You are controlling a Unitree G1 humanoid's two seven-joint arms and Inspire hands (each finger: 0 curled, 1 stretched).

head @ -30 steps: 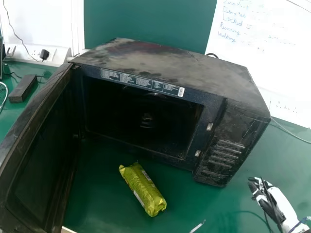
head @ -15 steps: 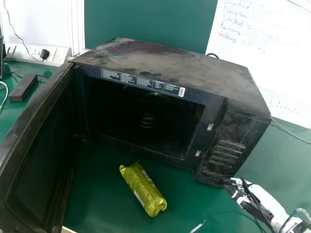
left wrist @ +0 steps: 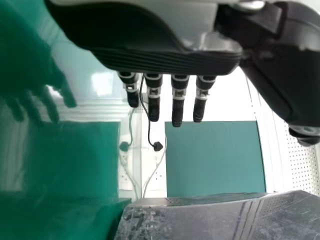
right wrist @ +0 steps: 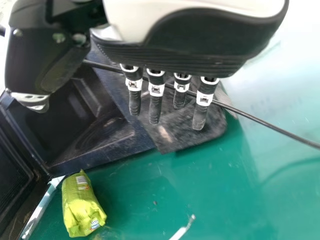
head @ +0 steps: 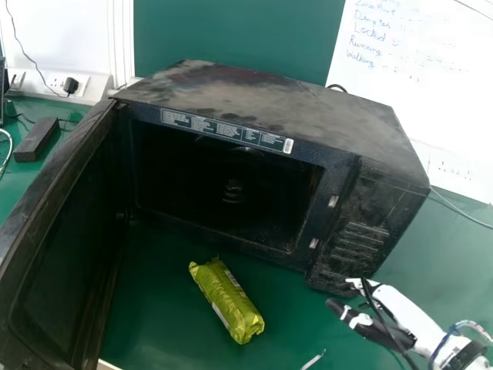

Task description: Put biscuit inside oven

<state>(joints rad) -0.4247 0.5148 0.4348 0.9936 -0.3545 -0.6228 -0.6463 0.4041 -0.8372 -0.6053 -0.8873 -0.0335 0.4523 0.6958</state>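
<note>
Yellow-green biscuit packet (head: 226, 301), lower centre, awaits grasping: straight-fingered like the left hand (left wrist: 145, 57), the right hand (head: 399, 307), lower right, should move left and close round it.

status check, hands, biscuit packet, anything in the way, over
Left hand and right hand open, empty. Biscuit packet lying on table, outside oven. Door wide open, nothing visible between packet and opening.

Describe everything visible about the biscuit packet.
The biscuit packet is a long, rounded pack in shiny yellow-green wrapping, crinkled like plastic film, with pale printed patches along one side. It looks unopened. It lies slanting on the green table, outside and in front of the open oven. Only the table touches it.
</note>
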